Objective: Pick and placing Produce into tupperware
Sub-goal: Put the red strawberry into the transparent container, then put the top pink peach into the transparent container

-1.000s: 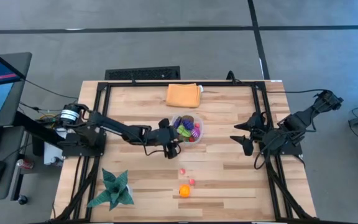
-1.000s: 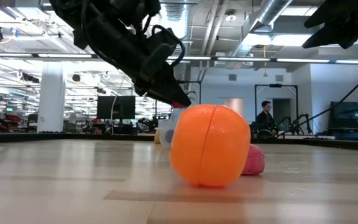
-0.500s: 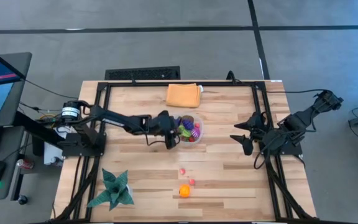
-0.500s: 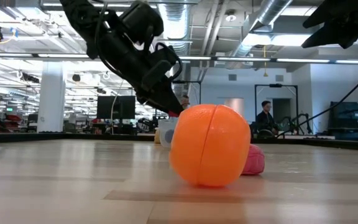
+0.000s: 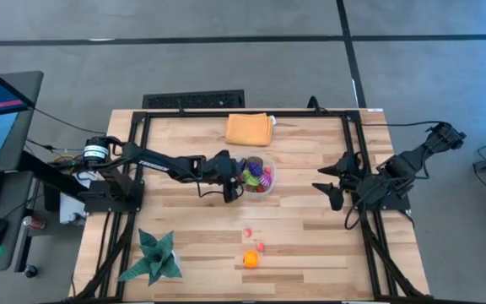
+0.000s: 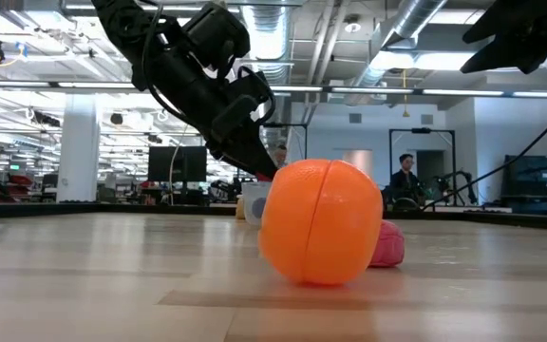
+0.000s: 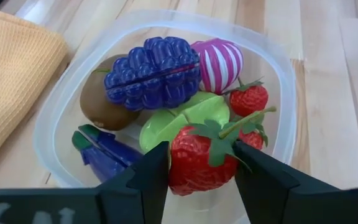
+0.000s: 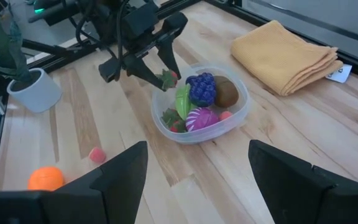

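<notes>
While my left jaws [image 7: 199, 163] grip a strawberry [image 7: 199, 158] just above the tupperware [image 7: 61, 106], I see my right jaws [image 8: 196, 177] gaping empty.

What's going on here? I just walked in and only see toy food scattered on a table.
The left gripper hangs over the near rim of the tupperware with a toy strawberry between its fingers. Grapes, a kiwi and other produce already lie inside. An orange and two small pink pieces remain on the table. The right gripper waits open at the right side of the table.
</notes>
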Action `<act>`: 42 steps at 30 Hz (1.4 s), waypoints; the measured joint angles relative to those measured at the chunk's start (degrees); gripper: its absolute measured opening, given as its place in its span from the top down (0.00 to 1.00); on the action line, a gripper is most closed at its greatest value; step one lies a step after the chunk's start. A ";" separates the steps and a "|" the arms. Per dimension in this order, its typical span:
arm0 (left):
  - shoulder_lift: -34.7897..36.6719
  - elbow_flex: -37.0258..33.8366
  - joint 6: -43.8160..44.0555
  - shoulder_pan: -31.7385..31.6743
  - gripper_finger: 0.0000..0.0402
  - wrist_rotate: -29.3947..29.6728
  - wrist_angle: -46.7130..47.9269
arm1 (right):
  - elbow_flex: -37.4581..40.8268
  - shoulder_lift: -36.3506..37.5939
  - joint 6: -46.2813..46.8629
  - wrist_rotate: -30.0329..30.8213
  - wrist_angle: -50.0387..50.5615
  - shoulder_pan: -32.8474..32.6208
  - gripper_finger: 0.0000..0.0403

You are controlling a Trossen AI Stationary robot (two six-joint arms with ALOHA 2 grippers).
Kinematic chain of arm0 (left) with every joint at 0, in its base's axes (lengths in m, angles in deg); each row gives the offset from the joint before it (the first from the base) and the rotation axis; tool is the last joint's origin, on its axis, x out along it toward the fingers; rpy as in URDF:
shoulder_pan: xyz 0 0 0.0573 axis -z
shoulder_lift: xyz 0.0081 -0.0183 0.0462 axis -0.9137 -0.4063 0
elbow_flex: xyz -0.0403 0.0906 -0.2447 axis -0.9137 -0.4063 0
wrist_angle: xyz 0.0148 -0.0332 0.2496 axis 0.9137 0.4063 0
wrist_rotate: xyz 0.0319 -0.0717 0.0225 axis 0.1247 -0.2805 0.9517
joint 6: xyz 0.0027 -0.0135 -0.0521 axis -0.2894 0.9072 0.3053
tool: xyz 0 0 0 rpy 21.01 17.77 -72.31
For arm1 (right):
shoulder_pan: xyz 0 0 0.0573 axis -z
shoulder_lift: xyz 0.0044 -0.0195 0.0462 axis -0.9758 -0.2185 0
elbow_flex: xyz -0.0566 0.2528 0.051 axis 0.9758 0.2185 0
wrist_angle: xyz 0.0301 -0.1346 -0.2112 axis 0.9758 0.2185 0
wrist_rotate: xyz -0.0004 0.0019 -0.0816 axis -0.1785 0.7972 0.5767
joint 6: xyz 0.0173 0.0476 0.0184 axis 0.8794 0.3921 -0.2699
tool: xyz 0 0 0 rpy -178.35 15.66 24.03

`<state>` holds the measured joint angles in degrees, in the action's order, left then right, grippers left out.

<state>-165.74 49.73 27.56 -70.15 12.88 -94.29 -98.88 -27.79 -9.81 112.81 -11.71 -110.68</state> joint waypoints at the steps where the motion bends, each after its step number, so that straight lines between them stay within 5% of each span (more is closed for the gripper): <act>1: 0.00 0.00 0.00 -0.01 0.59 0.02 0.09 | 0.00 0.00 0.02 0.00 0.02 0.00 0.25; 14: 0.49 2.73 -3.12 -0.62 0.49 -1.05 0.33 | 0.00 -0.02 0.04 0.00 -0.02 0.00 0.25; 24: 0.96 19.71 -15.22 -1.37 0.49 -8.72 23.04 | 0.00 -0.07 0.56 -0.08 -0.02 0.00 0.25; 31: 0.96 22.60 -19.70 3.53 0.49 -15.84 31.72 | 0.00 -0.07 0.54 -0.17 -0.02 0.00 0.25; 42: -1.45 22.72 -20.70 10.11 0.49 -16.97 31.25 | 0.00 -0.07 -0.45 0.07 0.00 0.04 0.25</act>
<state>-167.18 72.45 6.86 -60.03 -4.09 -63.04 -98.88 -27.86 -10.27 112.88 -11.71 -110.64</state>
